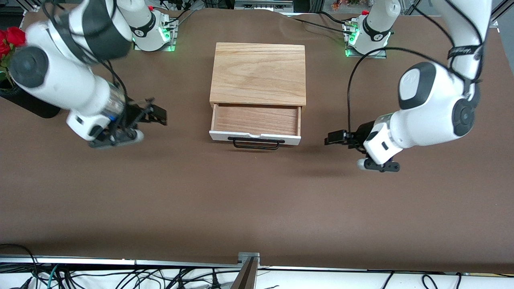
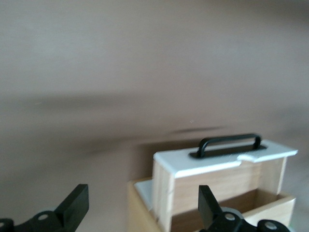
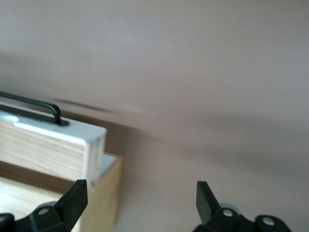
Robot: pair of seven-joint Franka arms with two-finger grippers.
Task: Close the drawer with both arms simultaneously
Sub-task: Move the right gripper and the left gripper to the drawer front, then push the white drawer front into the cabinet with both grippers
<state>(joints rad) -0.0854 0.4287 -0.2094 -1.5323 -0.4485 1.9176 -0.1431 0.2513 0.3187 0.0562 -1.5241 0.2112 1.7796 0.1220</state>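
The light oak box (image 1: 257,72) stands mid-table. Its drawer (image 1: 255,119) is pulled out and shows its wood floor, with the white front panel (image 1: 225,136) and black bar handle (image 1: 255,143) toward the front camera. My right gripper (image 1: 160,114) is open over the table beside the drawer, toward the right arm's end. My left gripper (image 1: 331,138) is open over the table beside the drawer, toward the left arm's end. Neither touches it. The left wrist view shows the open left gripper (image 2: 142,205), the panel (image 2: 217,157) and the handle (image 2: 229,141). The right wrist view shows the open right gripper (image 3: 140,198) and the panel (image 3: 58,133).
A black vase (image 1: 28,105) with red roses (image 1: 10,38) stands at the right arm's end of the table. The green-lit arm bases (image 1: 154,34) (image 1: 363,38) flank the box. Brown tabletop (image 1: 257,208) stretches in front of the drawer.
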